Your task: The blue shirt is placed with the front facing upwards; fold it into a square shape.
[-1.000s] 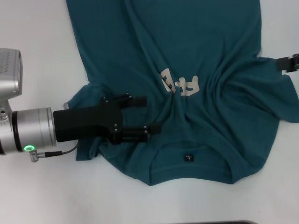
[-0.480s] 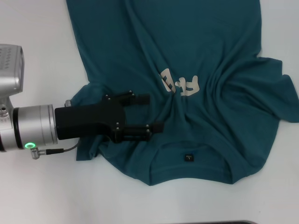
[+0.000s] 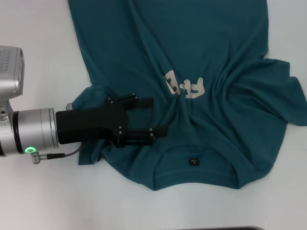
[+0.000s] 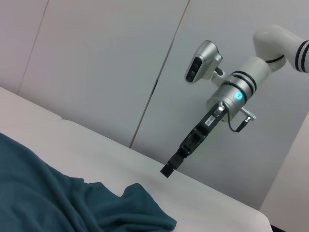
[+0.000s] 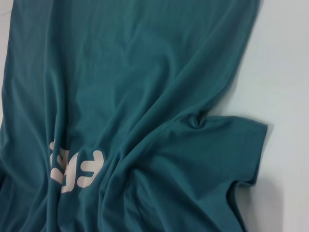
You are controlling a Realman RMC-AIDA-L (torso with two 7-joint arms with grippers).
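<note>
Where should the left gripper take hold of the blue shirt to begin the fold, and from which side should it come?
Probably the left sleeve and shoulder, where the shirt is bunched beside the left gripper. The raised folds there give the open fingers an edge to pinch; flat cloth would not. Come in low from the robot's left, as the arm already points. The right gripper hangs off the cloth.

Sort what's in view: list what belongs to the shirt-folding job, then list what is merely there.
Belongs to the job:
- dark teal-blue cotton T-shirt with cream letters
- left gripper, open, over the shirt's shoulder
- right gripper, raised off the table

Merely there:
- white table
- grey wall panels
</note>
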